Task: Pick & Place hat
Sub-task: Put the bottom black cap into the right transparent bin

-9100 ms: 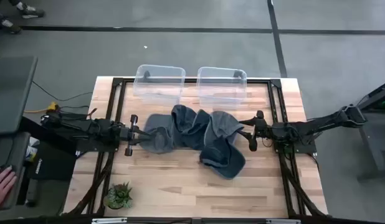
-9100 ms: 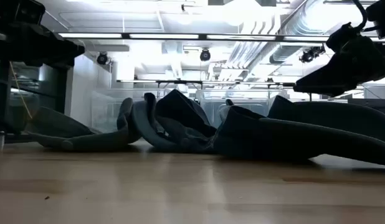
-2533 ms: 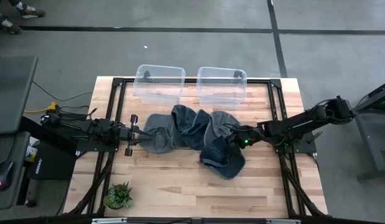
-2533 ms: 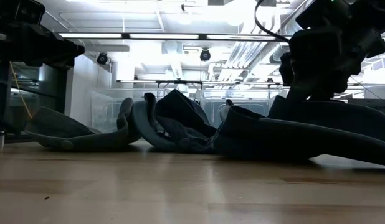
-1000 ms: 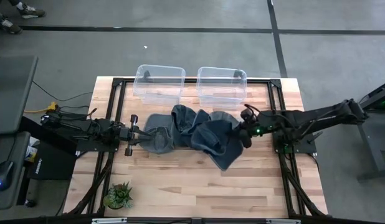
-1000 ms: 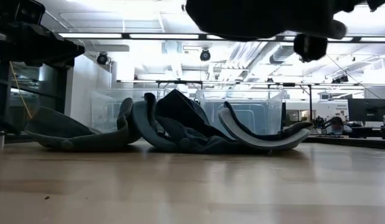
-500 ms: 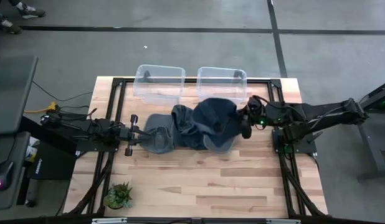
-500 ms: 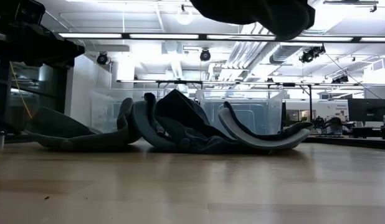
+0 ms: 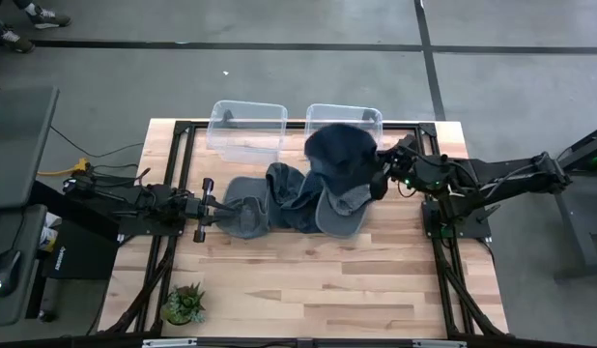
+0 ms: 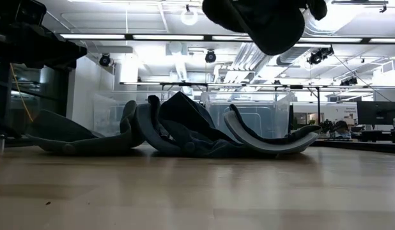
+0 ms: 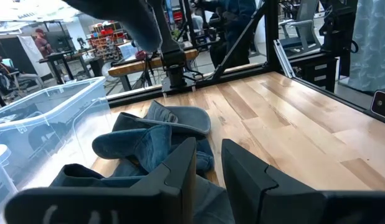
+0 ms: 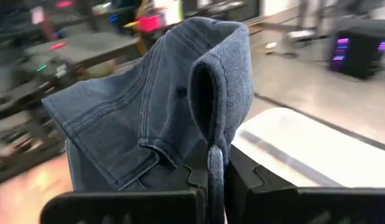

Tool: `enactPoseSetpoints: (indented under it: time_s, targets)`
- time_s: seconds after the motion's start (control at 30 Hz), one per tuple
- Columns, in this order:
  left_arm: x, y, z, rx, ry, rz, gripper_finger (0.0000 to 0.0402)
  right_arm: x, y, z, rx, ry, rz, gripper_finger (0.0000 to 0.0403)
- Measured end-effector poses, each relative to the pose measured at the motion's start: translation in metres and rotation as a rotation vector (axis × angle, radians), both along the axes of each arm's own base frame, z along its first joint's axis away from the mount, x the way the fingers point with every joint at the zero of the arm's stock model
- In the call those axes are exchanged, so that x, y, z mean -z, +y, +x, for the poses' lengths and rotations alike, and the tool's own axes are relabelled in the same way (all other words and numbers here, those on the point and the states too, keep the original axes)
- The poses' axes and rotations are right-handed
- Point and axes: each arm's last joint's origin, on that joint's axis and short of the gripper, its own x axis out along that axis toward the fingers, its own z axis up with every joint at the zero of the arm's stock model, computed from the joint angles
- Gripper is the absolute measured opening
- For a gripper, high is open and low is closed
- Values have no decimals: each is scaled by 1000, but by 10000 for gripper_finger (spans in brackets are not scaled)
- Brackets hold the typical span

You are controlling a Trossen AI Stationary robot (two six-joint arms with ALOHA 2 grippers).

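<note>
A dark blue hat (image 9: 337, 155) hangs in the air with my right gripper (image 9: 377, 178) shut on it, over the near wall of the right clear bin (image 9: 364, 118). In the low view this hat (image 10: 268, 22) shows high above the table. Several more blue-grey hats (image 9: 279, 198) lie in a heap mid-table, resting on their brims and crowns (image 10: 185, 128). My left gripper (image 9: 213, 206) rests level at the heap's left end, its fingers (image 11: 180, 174) a narrow gap apart with nothing between them. My right gripper pinches the hat's rim (image 12: 209, 144) between its two fingers, where the cloth edge curls into a loop. The fingers come about level from the table's right side. The hat is lifted clear of the heap, and its crown (image 12: 136, 106) spreads out ahead of the fingers.
A second clear bin (image 9: 247, 130) stands left of the first at the table's far edge. A small potted plant (image 9: 185, 304) sits at the near left corner. Bare wood stretches along the near half of the table (image 9: 308, 290).
My right gripper has risen and swung toward the table's far edge, rolling its wrist, now shut on the hat. The hat, which drooped over the heap's near right side, is now carried up and over to the right bin's near wall.
</note>
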Motion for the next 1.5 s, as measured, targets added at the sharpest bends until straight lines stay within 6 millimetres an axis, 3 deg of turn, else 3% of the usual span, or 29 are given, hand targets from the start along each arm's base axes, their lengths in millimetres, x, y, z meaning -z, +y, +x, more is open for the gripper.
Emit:
enactPoseSetpoints:
  time_s: [0.4, 0.9, 1.23, 1.5]
  targets:
    - [0, 0, 0, 0, 0, 0, 74, 2, -17, -2, 254, -41, -36, 8]
    - [0, 0, 0, 0, 0, 0, 74, 37, -88, 1, 346, -116, 16, 8]
    - [0, 0, 0, 0, 0, 0, 74, 61, -133, 29, 336, -184, 33, 8]
    - [0, 0, 0, 0, 0, 0, 74, 83, -154, 40, 393, -200, 109, 8]
